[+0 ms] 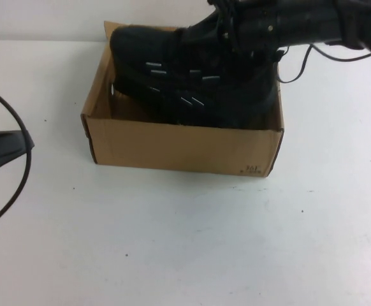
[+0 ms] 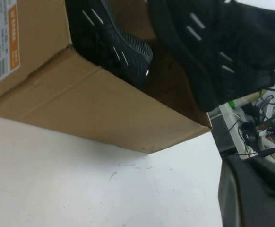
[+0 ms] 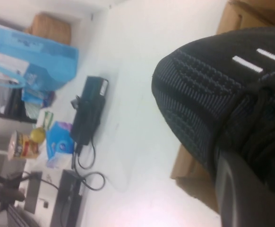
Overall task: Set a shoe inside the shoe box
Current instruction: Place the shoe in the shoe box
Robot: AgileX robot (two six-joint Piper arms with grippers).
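Note:
The shoe (image 1: pixel 192 76), a black knit sneaker with white dashes, hangs above the brown shoe box (image 1: pixel 179 148), toe to the left, its lower part clear of the front wall. My right gripper (image 1: pixel 235 30) is shut on the shoe's collar from the upper right. In the right wrist view one finger (image 3: pixel 251 198) lies against the shoe (image 3: pixel 203 90) above the box (image 3: pixel 187 168). The left wrist view shows the held shoe (image 2: pixel 213 52) over the box (image 2: pixel 95 104) and the twin (image 2: pixel 110 40) lying inside. My left gripper (image 1: pixel 10 145) hovers at the table's left edge, away from the box.
A black cable (image 1: pixel 21 182) loops by the left arm; another (image 1: pixel 300 64) hangs behind the box at right. An orange-and-white label (image 2: pixel 4 42) is on the box's end wall. Off the table are a black power brick (image 3: pixel 88 111) and a blue bag (image 3: pixel 33 61).

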